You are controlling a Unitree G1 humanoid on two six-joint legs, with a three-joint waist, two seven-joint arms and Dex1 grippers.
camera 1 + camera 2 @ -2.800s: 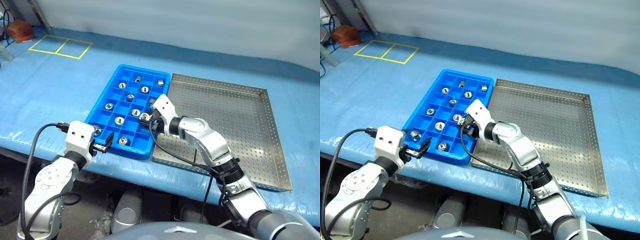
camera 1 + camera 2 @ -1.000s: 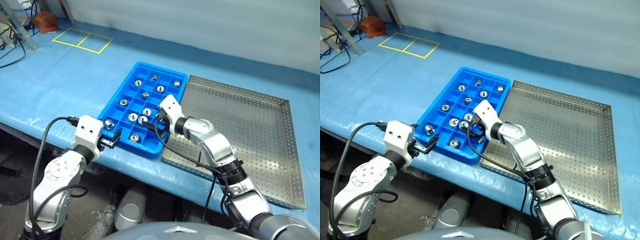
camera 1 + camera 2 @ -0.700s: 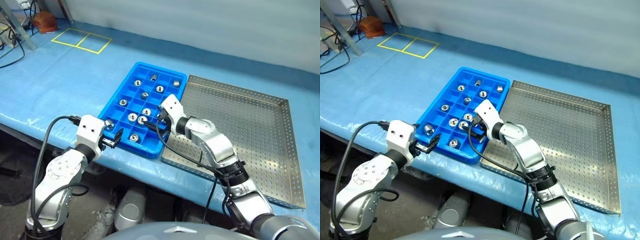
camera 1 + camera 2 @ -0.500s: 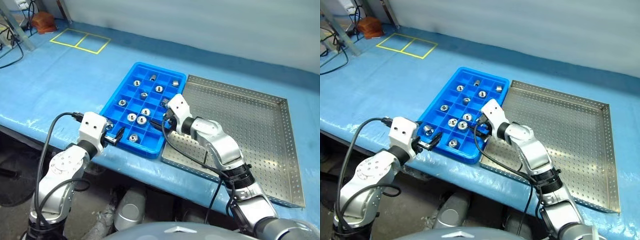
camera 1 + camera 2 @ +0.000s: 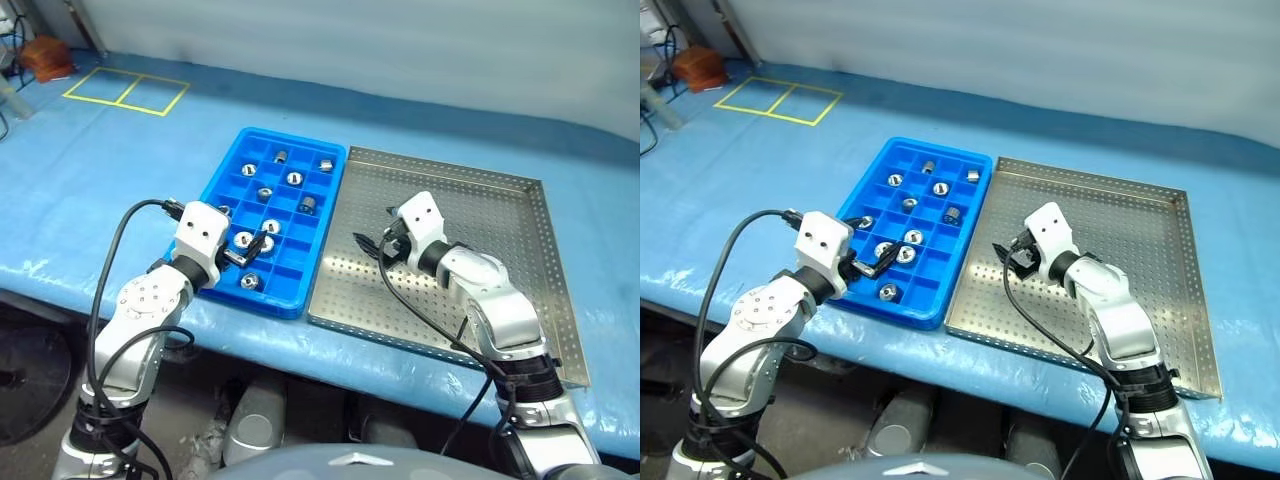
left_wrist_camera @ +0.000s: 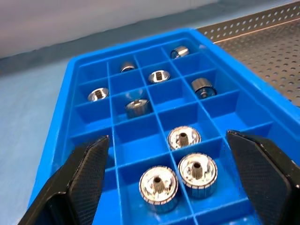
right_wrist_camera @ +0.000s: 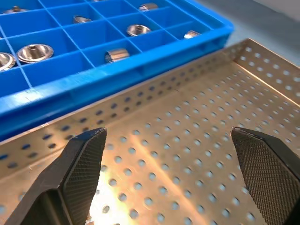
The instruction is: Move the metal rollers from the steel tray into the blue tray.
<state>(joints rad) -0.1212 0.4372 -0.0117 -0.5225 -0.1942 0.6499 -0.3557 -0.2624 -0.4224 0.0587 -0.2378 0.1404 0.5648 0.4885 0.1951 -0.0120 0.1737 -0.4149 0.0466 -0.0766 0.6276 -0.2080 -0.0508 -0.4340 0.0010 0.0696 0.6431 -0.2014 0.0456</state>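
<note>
Blue tray (image 5: 220, 190) lay w/ its long axis running away from the robot, touching the steel tray (image 5: 520, 260) on its right. Rollers (image 6: 177, 177) sat in blue tray compartments: most upright w/ holes facing up, a few (image 7: 116, 55) on their sides. Left gripper (image 5: 250, 250) hovered over the near part of the blue tray, jaws wide, holding nothing. Right gripper (image 5: 372, 245) was above the steel tray's left part, jaws wide, empty.
</note>
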